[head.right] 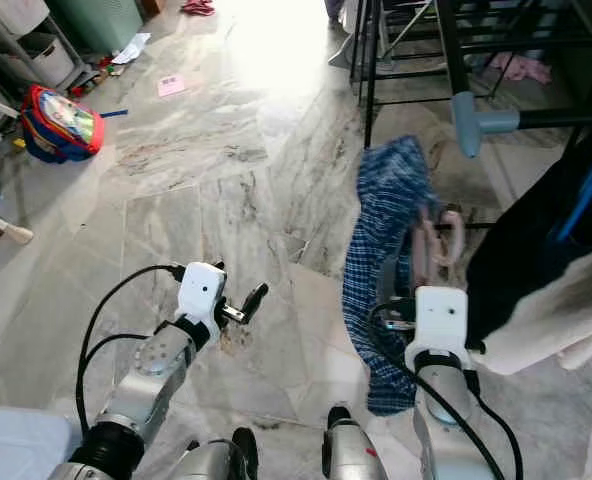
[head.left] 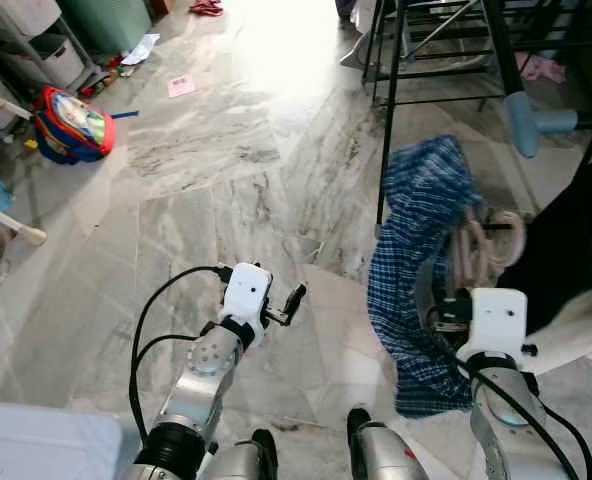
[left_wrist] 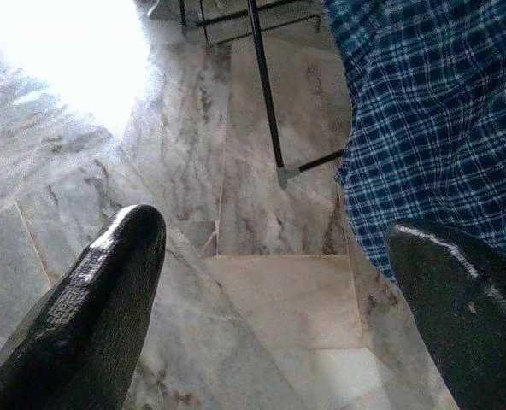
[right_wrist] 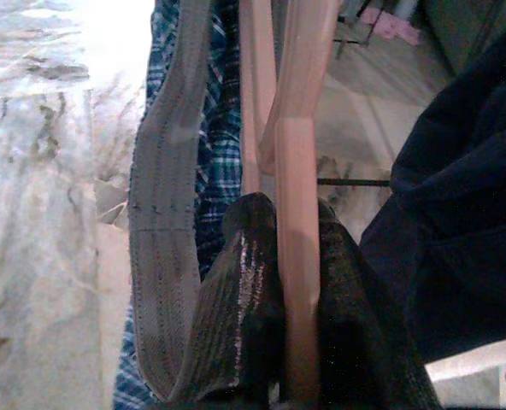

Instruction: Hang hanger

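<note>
The right gripper point(right_wrist: 279, 256) has its fingers clamped on the pink hanger point(right_wrist: 297, 154) carrying the checked garment point(head.left: 416, 250), at 3 o'clock beside the rack point(head.left: 446, 50). The left gripper point(head.left: 294, 300) idles, fingers apart. Carrying step; next likely lifts the hook onto a rail.

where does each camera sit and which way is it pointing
Left eye view: on the head, looking down at the marble floor; both arms and the left end effector show.
Right eye view: the head's other eye, same scene, with the plaid garment.
Left wrist view: along its open fingers toward floor and garment.
Right wrist view: along the right end effector, shut on the pink hanger.
Both wrist views share the garment.
</note>
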Tool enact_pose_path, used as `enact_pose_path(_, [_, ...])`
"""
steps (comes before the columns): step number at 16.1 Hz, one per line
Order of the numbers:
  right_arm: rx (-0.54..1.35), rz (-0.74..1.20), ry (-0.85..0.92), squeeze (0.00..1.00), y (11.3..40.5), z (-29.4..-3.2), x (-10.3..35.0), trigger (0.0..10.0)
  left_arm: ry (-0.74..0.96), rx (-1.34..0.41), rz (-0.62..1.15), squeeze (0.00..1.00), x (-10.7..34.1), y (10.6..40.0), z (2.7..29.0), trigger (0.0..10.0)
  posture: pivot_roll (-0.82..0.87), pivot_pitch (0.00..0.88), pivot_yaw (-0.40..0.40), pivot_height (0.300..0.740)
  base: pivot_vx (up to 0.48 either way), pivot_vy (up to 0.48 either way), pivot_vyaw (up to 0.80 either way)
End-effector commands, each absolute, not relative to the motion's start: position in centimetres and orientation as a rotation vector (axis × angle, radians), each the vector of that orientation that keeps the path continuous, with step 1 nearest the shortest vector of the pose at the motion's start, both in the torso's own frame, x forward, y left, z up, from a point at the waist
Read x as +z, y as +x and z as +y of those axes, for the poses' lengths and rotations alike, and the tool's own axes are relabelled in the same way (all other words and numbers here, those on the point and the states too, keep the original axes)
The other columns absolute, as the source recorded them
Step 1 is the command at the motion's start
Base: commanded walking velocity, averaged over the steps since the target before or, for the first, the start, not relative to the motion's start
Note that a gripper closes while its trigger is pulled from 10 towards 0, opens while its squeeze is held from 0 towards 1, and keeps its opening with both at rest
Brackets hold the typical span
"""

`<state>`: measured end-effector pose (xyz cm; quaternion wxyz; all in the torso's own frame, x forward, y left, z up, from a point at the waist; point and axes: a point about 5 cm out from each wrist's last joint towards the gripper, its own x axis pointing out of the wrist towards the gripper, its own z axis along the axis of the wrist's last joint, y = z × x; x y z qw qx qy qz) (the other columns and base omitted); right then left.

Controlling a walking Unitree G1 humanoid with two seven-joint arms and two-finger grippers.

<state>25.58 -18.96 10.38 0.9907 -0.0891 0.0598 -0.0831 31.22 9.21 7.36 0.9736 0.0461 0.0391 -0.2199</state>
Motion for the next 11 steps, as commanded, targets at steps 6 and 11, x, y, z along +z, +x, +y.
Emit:
enact_pose_path(6, [-0.047, 0.143, -0.198, 0.00, 25.5, -17.8, 8.9, 10.0, 0.056, -0.355, 0.096, 0.00, 6.3, 31.0, 9.4, 10.0, -0.09, 0.203, 0.028, 0.740, 0.000, 0.000, 0.00])
enact_pose_path(11, [-0.048, 0.164, -0.198, 0.00, 26.5, -17.7, 7.9, 10.0, 0.067, -0.379, 0.107, 0.00, 6.0, 31.4, 8.5, 10.0, -0.09, 0.149, 0.039, 0.740, 0.000, 0.000, 0.00])
